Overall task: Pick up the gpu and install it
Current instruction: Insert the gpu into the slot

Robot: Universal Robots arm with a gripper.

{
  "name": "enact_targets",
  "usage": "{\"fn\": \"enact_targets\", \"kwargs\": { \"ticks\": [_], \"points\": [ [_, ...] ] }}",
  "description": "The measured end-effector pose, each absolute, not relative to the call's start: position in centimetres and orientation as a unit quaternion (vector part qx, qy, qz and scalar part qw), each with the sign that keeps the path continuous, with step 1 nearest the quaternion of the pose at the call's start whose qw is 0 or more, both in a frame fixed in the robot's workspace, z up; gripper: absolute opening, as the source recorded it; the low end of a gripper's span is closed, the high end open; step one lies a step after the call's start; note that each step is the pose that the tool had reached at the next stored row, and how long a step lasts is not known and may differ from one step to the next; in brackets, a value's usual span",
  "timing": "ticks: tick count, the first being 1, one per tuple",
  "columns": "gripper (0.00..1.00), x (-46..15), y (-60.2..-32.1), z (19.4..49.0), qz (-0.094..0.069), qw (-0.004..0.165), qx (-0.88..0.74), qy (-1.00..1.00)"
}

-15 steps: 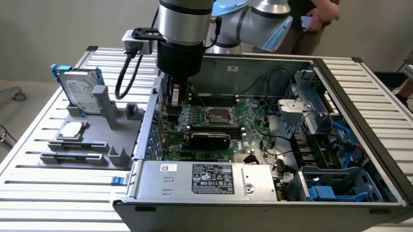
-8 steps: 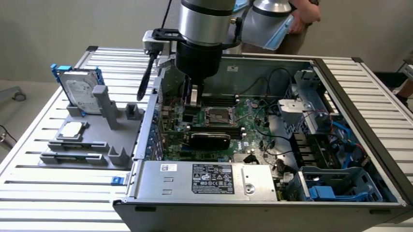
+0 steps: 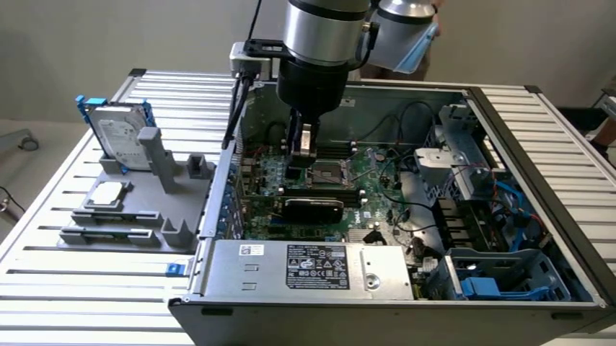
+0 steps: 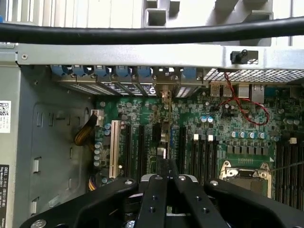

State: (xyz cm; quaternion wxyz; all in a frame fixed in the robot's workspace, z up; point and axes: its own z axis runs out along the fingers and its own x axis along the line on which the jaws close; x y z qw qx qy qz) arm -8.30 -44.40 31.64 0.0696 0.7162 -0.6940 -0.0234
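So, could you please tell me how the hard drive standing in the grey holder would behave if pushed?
The hard drive stands on edge in the grey holder, so a sideways push would likely tip it rather than slide it. Its metal casing suggests it is stiff and heavy for its size. Its blue frame probably gives firmer purchase.

One open computer case (image 3: 500,303), one gpu (image 3: 313,209) seated below the gripper (image 3: 304,155), one hard drive (image 3: 120,133) beside it on one grey holder (image 3: 115,234), one power supply (image 3: 308,270).
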Motion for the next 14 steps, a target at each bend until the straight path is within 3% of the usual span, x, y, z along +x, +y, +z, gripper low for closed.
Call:
{"fn": "enact_targets", "kwargs": {
  "ticks": [14],
  "points": [
    [0.11,-8.30,-44.40,31.65,-0.023,0.070,0.716,-0.694]
  ]
}}
